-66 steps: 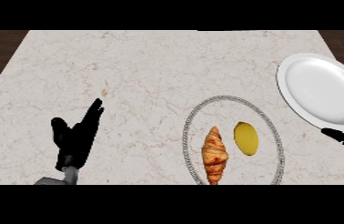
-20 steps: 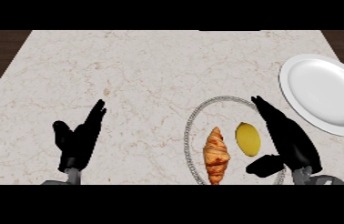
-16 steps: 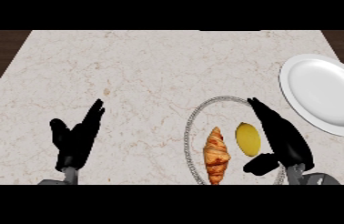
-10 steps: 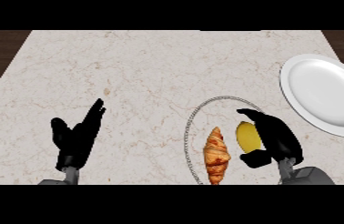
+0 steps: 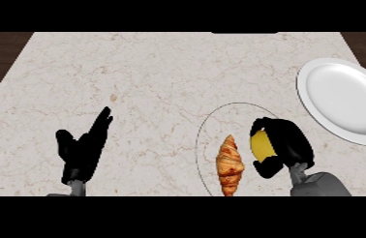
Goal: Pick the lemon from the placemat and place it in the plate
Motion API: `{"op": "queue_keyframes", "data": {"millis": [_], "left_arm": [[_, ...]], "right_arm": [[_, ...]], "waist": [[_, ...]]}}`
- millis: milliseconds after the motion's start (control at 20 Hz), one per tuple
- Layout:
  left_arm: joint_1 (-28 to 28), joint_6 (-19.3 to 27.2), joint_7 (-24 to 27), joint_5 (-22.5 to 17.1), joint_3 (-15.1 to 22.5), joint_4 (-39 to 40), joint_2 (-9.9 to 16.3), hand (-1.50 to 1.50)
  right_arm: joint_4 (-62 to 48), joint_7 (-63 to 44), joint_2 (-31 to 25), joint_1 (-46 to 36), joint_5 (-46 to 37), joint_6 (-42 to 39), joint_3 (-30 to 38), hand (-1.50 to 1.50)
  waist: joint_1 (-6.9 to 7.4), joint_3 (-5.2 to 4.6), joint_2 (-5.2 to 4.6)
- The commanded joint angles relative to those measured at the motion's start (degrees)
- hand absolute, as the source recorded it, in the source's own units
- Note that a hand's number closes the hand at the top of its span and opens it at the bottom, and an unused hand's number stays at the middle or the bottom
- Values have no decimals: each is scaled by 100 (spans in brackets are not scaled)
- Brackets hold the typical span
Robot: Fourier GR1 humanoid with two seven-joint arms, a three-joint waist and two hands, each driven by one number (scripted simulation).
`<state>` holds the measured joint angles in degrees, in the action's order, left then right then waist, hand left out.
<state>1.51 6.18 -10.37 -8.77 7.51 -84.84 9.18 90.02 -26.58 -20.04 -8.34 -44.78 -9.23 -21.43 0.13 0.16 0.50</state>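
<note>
The yellow lemon (image 5: pixel 261 144) lies on the round marble-patterned placemat (image 5: pixel 214 130) at the lower right, partly covered by my right hand (image 5: pixel 286 145). That hand's fingers and thumb curl round the lemon, so only its left side shows. The white plate (image 5: pixel 336 99) sits at the right edge, further up the counter than the placemat, with nothing on it. My left hand (image 5: pixel 82 147) rests open at the lower left, fingers up, far from the lemon.
A croissant (image 5: pixel 229 164) lies on the placemat just left of the lemon and close to my right thumb. The marble counter (image 5: pixel 143 72) stretches wide to the left and back. Dark counter edges show at the top corners.
My right hand came in from the right edge, moved over the lemon and curled its fingers round it. The lemon, croissant and left hand have stayed where they were.
</note>
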Motion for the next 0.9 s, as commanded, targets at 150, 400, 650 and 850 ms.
{"op": "queue_keyframes", "data": {"millis": [150,400,650,850], "left_arm": [[255,-55,-435,-2,99,-211,-19,0],[97,-139,-155,-12,3,198,-73,0],[278,-21,-106,141,175,58,-219,0],[-99,-210,-256,-119,-209,213,-18,0]], "right_arm": [[-34,-1652,1310,-157,-997,288,-605,150],[150,-1913,1893,-336,-2066,1669,-939,150],[950,-2010,1644,-254,-2935,2402,-918,150],[936,-2283,1991,-342,-3185,3056,-531,150]], "waist": [[28,-16,-41],[7,-17,-43],[-46,-17,-25],[-40,-16,-51]]}}
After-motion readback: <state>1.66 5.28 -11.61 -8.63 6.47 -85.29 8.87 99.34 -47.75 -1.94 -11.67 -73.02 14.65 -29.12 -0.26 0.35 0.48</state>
